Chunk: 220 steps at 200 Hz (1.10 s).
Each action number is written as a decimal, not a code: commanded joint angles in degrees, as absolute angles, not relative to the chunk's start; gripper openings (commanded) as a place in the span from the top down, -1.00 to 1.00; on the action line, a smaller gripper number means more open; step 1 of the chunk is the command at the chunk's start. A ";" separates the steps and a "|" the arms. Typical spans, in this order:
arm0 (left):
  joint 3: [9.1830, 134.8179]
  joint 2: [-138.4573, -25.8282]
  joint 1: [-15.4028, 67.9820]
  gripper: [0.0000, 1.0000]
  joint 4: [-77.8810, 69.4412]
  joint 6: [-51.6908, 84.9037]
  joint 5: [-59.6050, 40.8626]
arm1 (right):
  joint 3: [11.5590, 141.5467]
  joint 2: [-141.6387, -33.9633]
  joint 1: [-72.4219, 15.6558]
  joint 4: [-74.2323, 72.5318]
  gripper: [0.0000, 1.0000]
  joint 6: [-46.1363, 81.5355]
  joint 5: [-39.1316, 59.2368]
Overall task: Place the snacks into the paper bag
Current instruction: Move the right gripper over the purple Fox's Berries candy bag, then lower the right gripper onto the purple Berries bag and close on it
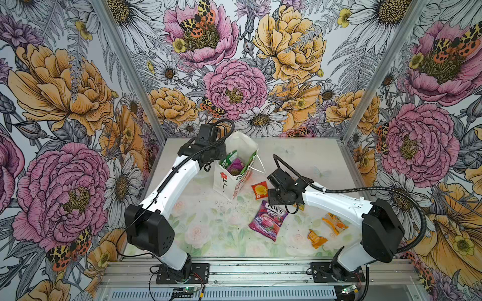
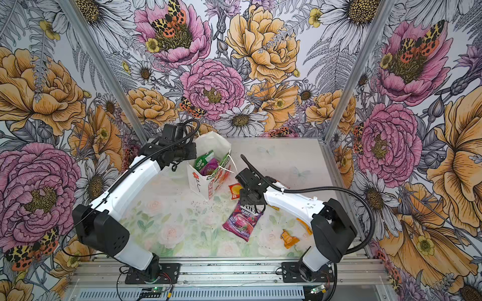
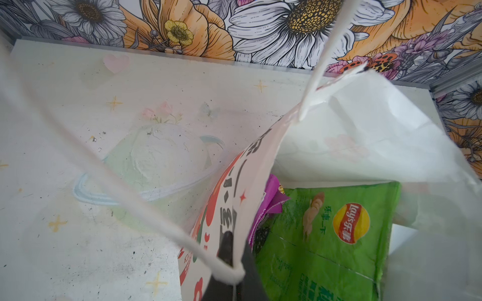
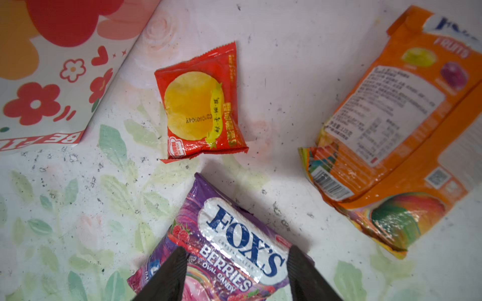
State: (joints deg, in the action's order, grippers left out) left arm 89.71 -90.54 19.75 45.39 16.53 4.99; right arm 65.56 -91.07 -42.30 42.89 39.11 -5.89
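- The paper bag point(image 1: 221, 187) stands left of centre toward the back of the table point(image 1: 208, 234) with its mouth open. In both top views the left arm's wrist screens its left rim.
- The left gripper point(image 3: 236, 251) shows from above as a black shape at the bag's left rim. The left wrist view shows only the dark fingertips, clenched on the bag's printed rim where a white cord handle point(image 3: 182, 241) is knotted.
- Three packets are inside the bag:
  - The big green packet point(image 3: 339, 247) is cut off by the frame edge.
  - A purple packet point(image 3: 271, 200) is mostly hidden behind the bag wall.
  - Only the top of a green-yellow packet point(image 1: 228, 160) peeks out.
- The right gripper point(image 4: 237, 251) hangs with its jaws released over the purple FOX'S packet point(image 4: 234, 234), which lies flat in mid-table. Whether the fingers touch the film cannot be told.
- The red sachet point(image 4: 200, 104) lies between that packet and the bag, touching neither.
- The orange packet point(image 4: 391, 125) shows plainly in the right wrist view, though the frame crops it. From above it is almost wholly hidden beneath the right arm.
- A long orange wrapper point(image 1: 335, 221) and a crumpled orange wrapper point(image 1: 316, 238) lie well apart from the bag, and their print is too small to read.
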 commanded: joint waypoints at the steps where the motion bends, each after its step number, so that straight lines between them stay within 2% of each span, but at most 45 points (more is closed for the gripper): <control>1: 91.70 -90.26 19.50 1.00 43.68 15.74 5.67 | 68.85 -95.42 -42.54 42.92 -0.31 33.77 -7.30; 44: 91.75 -89.91 19.40 1.00 43.63 15.68 6.15 | 71.53 -101.91 -42.46 42.10 -0.34 37.26 -3.58; 79: 91.68 -90.08 19.38 1.00 43.64 15.72 6.00 | 68.60 -102.31 -40.97 42.36 -0.34 41.06 -3.61; 132: 91.67 -90.34 19.64 1.00 43.63 15.70 5.98 | 54.70 -90.83 -35.77 42.36 -0.33 48.67 -1.87; 184: 91.59 -90.68 20.31 1.00 43.68 15.56 6.24 | 45.77 -77.00 -34.88 42.02 -0.32 54.86 3.65; 220: 91.71 -90.69 20.48 1.00 43.60 15.63 6.06 | 39.88 -69.89 -34.76 35.06 -0.31 58.96 6.65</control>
State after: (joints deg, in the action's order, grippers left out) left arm 89.73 -90.54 19.90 45.45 16.49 5.15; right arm 42.89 -72.84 -34.89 40.49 54.68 3.73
